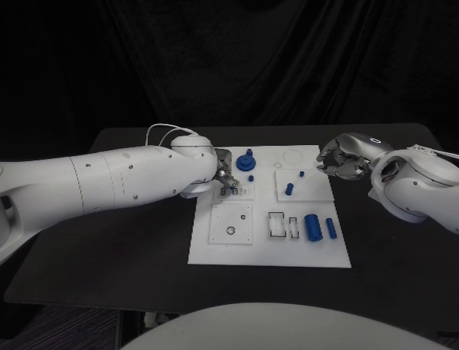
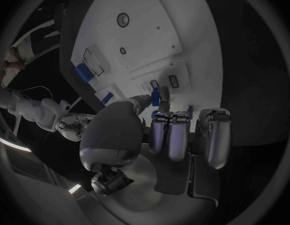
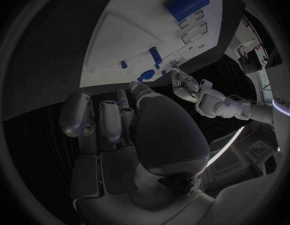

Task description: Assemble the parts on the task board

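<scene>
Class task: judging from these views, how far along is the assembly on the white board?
Early to midway. A blue knobbed part already stands upright on the task board. In hand: the left hand pinches a small blue piece over the board's left side. Left: a large blue cylinder and a thin blue rod lie loose; the right hand hovers at the edge.

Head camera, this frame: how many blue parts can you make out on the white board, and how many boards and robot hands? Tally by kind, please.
blue parts: 8
task board: 1
robot hands: 2 (left hand, right hand)
Total: 11
</scene>
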`<state>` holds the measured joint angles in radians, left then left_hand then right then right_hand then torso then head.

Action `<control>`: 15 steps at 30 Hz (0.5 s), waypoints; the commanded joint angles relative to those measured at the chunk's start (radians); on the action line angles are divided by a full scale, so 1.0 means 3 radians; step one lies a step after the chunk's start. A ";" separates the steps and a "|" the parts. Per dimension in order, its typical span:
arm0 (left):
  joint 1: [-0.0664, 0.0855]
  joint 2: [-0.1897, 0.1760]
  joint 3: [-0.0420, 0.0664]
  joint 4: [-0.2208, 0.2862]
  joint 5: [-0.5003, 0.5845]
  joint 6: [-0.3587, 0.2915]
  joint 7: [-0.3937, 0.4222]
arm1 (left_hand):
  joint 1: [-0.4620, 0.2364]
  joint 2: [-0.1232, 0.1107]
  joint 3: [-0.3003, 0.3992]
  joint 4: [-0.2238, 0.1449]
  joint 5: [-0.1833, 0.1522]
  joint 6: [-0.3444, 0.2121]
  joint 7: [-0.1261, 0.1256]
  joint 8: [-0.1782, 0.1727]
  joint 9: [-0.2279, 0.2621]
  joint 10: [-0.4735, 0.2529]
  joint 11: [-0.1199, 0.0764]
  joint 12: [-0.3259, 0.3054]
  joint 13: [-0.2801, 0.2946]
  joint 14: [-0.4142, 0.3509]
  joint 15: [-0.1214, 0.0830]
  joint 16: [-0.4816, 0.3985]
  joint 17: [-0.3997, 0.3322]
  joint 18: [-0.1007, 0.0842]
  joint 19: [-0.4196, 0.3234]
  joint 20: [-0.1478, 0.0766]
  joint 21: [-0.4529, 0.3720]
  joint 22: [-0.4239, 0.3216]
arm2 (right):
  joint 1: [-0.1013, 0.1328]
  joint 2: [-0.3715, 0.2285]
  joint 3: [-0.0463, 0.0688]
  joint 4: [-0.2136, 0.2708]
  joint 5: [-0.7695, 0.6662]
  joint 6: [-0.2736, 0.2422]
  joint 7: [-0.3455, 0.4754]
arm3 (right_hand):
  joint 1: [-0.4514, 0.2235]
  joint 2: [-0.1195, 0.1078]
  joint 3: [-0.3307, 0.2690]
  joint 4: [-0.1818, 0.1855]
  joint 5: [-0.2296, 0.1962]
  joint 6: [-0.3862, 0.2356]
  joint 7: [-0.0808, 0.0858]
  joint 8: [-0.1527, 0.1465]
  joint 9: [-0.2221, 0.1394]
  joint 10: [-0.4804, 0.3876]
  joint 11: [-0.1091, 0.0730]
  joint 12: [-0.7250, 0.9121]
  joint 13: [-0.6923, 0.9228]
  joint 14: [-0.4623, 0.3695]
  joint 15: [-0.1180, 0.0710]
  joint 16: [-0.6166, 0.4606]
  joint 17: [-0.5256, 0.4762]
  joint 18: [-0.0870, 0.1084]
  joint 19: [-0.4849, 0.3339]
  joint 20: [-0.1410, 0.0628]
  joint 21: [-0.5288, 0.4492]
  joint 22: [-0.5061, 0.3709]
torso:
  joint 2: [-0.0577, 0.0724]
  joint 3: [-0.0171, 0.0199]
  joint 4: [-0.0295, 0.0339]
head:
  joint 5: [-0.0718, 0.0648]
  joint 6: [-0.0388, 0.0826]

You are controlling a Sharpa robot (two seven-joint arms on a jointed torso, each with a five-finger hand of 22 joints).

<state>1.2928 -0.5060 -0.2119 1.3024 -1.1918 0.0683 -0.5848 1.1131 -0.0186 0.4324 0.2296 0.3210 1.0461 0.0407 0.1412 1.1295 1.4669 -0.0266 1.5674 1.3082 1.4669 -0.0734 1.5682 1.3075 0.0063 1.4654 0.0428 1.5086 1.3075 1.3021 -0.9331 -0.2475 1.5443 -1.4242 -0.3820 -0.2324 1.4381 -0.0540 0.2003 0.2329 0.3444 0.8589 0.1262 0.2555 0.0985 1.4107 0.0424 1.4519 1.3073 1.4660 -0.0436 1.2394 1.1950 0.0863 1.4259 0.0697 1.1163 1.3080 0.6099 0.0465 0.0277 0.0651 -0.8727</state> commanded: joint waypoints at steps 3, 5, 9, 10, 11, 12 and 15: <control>-0.0044 -0.0004 0.0002 0.0019 0.0006 -0.0256 -0.0052 | -0.0052 0.0014 -0.0020 0.0042 0.0028 0.0001 0.0000 0.0019 0.0002 0.0346 -0.0012 0.0011 0.0875 0.0346 -0.0018 0.0009 0.0878 0.0029 0.0241 -0.0028 0.0016 0.0812 | -0.0007 -0.0001 0.0002 0.0002 -0.0006 -0.0019 -0.0040 | 0.0003 0.0022 0.0022 0.0000 0.0017 0.0020 -0.0005 0.0014 -0.0006 -0.0016 -0.0016 -0.0014 0.0191 0.0090 0.0017 -0.0008 -0.0005 0.0040 -0.0017 -0.0010 -0.0025 0.0199 | 0.0004 0.0002 -0.0008 | 0.0017 0.0000; -0.0073 -0.0006 0.0002 0.0023 0.0006 -0.0333 -0.0051 | -0.0063 0.0022 -0.0023 0.0048 0.0031 0.0002 0.0000 0.0019 0.0002 0.0346 -0.0012 0.0011 0.0875 0.0346 -0.0018 0.0009 0.0878 0.0029 0.0241 -0.0028 0.0015 0.0811 | -0.0007 0.0002 0.0002 -0.0001 -0.0006 -0.0020 -0.0040 | 0.0003 0.0022 0.0022 0.0000 0.0017 0.0020 -0.0005 0.0014 -0.0006 -0.0016 -0.0016 -0.0014 0.0191 0.0090 0.0017 -0.0008 -0.0005 0.0040 -0.0017 -0.0010 -0.0025 0.0199 | 0.0004 0.0001 -0.0008 | 0.0016 0.0000; -0.0137 -0.0008 0.0002 0.0030 0.0006 -0.0501 -0.0054 | -0.0079 0.0044 -0.0022 0.0052 0.0066 0.0003 -0.0004 0.0019 0.0003 0.0346 -0.0014 0.0011 0.0875 0.0346 -0.0019 0.0009 0.0878 0.0027 0.0246 -0.0029 0.0023 0.0814 | -0.0007 0.0007 0.0002 -0.0005 -0.0006 -0.0022 -0.0040 | 0.0003 0.0022 0.0022 0.0000 0.0017 0.0020 -0.0005 0.0014 -0.0006 -0.0016 -0.0016 -0.0014 0.0191 0.0090 0.0017 -0.0008 -0.0005 0.0040 -0.0017 -0.0010 -0.0025 0.0199 | 0.0003 0.0004 -0.0007 | 0.0012 0.0000; -0.0149 -0.0007 0.0002 0.0031 0.0006 -0.0531 -0.0053 | -0.0083 0.0047 -0.0022 0.0052 0.0075 0.0006 -0.0004 0.0021 0.0004 0.0346 -0.0015 0.0011 0.0875 0.0346 -0.0020 0.0009 0.0878 0.0027 0.0247 -0.0030 0.0025 0.0815 | -0.0007 0.0008 0.0002 -0.0005 -0.0006 -0.0022 -0.0040 | 0.0003 0.0022 0.0022 0.0000 0.0017 0.0020 -0.0005 0.0014 -0.0006 -0.0016 -0.0016 -0.0014 0.0191 0.0090 0.0017 -0.0008 -0.0005 0.0040 -0.0017 -0.0010 -0.0025 0.0199 | 0.0002 0.0006 -0.0007 | 0.0011 0.0000; -0.0158 -0.0008 0.0002 0.0033 0.0006 -0.0555 -0.0053 | -0.0089 0.0049 -0.0024 0.0053 0.0086 0.0009 -0.0005 0.0022 0.0005 0.0346 -0.0016 0.0011 0.0875 0.0346 -0.0021 0.0009 0.0878 0.0026 0.0250 -0.0030 0.0029 0.0816 | -0.0007 0.0007 0.0002 -0.0005 -0.0006 -0.0023 -0.0040 | 0.0003 0.0022 0.0022 0.0000 0.0017 0.0020 -0.0005 0.0014 -0.0006 -0.0016 -0.0016 -0.0014 0.0191 0.0090 0.0017 -0.0008 -0.0005 0.0040 -0.0017 -0.0010 -0.0025 0.0199 | 0.0002 0.0006 -0.0008 | 0.0013 0.0000; -0.0170 -0.0009 0.0002 0.0037 0.0006 -0.0594 -0.0054 | -0.0089 0.0049 -0.0024 0.0053 0.0086 0.0009 -0.0005 0.0022 0.0005 0.0346 -0.0016 0.0011 0.0875 0.0346 -0.0021 0.0009 0.0878 0.0026 0.0250 -0.0030 0.0029 0.0816 | -0.0007 0.0007 0.0002 -0.0005 -0.0006 -0.0024 -0.0039 | 0.0005 0.0022 0.0025 -0.0001 0.0017 0.0020 -0.0005 0.0014 -0.0007 -0.0021 -0.0016 -0.0017 0.0185 0.0088 0.0017 -0.0013 -0.0010 0.0042 -0.0019 -0.0010 -0.0034 0.0195 | 0.0000 0.0005 -0.0008 | 0.0011 0.0000; -0.0194 -0.0019 0.0002 0.0053 0.0006 -0.0676 -0.0050 | -0.0096 0.0050 -0.0026 0.0055 0.0094 0.0012 -0.0005 0.0024 0.0006 0.0346 -0.0017 0.0011 0.0875 0.0346 -0.0021 0.0009 0.0878 0.0024 0.0253 -0.0031 0.0034 0.0818 | -0.0007 0.0004 0.0002 -0.0005 -0.0006 -0.0024 -0.0039 | 0.0005 0.0022 0.0025 -0.0001 0.0017 0.0020 -0.0005 0.0014 -0.0007 -0.0021 -0.0016 -0.0017 0.0185 0.0088 0.0017 -0.0013 -0.0011 0.0042 -0.0019 -0.0010 -0.0034 0.0195 | -0.0002 0.0006 -0.0004 | 0.0000 0.0000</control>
<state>1.2384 -0.5102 -0.2111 1.3153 -1.1920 -0.0656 -0.5975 1.0938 -0.0017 0.4242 0.2398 0.3463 1.0473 0.0393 0.1450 1.1315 1.4668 -0.0266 1.5674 1.3082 1.4669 -0.0734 1.5682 1.3074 0.0063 1.4654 0.0429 1.5127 1.3075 1.3021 -0.9308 -0.2477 1.5425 -1.4237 -0.3822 -0.2328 1.4381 -0.0540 0.2003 0.2330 0.3443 0.8589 0.1262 0.2555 0.0978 1.4077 0.0393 1.4519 1.3073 1.4660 -0.0436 1.2394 1.1926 0.0863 1.4259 0.0697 1.1113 1.3078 0.6103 0.0479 0.0255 0.0666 -0.8727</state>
